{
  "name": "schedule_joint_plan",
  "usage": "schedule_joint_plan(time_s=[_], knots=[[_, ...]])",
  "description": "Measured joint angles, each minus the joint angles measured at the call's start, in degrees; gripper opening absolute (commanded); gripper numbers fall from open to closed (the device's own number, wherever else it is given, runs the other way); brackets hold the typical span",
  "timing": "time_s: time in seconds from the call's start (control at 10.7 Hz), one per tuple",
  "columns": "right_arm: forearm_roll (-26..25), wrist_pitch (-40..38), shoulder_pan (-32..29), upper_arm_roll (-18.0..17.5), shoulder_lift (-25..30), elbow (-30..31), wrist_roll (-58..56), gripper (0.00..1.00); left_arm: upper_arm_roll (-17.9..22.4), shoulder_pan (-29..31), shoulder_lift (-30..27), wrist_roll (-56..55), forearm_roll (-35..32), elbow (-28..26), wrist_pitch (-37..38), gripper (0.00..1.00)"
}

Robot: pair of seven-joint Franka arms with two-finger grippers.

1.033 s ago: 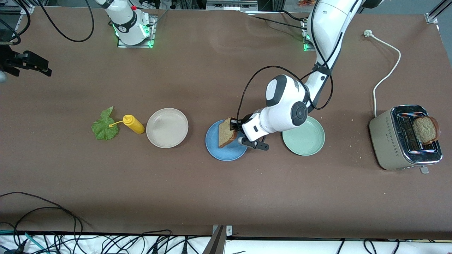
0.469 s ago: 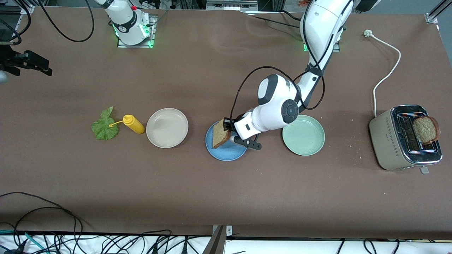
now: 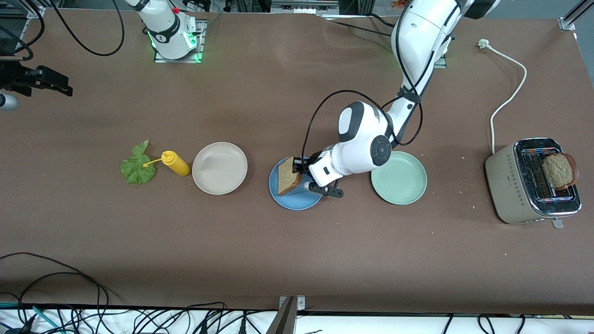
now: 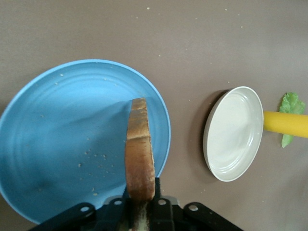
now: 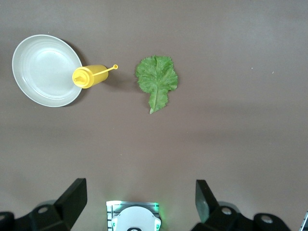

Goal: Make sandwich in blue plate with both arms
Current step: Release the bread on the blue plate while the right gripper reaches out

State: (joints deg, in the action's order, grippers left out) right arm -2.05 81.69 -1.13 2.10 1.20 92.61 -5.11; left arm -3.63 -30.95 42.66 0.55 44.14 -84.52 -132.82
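Observation:
My left gripper [image 3: 301,169] [image 4: 142,191] is shut on a brown bread slice [image 3: 287,176] [image 4: 139,144]. It holds the slice upright on its edge over the blue plate [image 3: 297,202] [image 4: 57,144], which carries only crumbs. I cannot tell whether the slice touches the plate. A second bread slice [image 3: 559,169] sticks out of the toaster [image 3: 524,185]. The green lettuce leaf [image 3: 137,167] [image 5: 156,79] lies flat on the table toward the right arm's end. My right gripper [image 5: 142,202] hangs open and empty high above the table, waiting.
A yellow squeeze bottle [image 3: 175,163] [image 5: 89,76] lies between the lettuce and a beige plate [image 3: 219,168] [image 5: 45,70]. A pale green plate [image 3: 401,183] sits beside the blue one, partly under my left arm. The toaster's white cable [image 3: 506,97] runs toward the bases.
My left arm has carried the bread slice a little toward the right arm's end, still over the blue plate. The right arm's hand has shifted only slightly.

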Motion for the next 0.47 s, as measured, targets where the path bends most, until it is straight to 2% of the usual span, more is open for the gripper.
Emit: schedule_joint_plan(time_s=[0.09,0.47], knots=[[0.0,0.0,0.0,0.0,-0.2,0.0,0.0,1.00,0.1,0.2,0.5,0.0,0.0,0.0,0.0,1.00],[0.1,0.0,0.0,0.0,-0.3,0.0,0.0,1.00,0.8,1.1,2.4,4.5,0.1,0.0,-2.9,1.00]])
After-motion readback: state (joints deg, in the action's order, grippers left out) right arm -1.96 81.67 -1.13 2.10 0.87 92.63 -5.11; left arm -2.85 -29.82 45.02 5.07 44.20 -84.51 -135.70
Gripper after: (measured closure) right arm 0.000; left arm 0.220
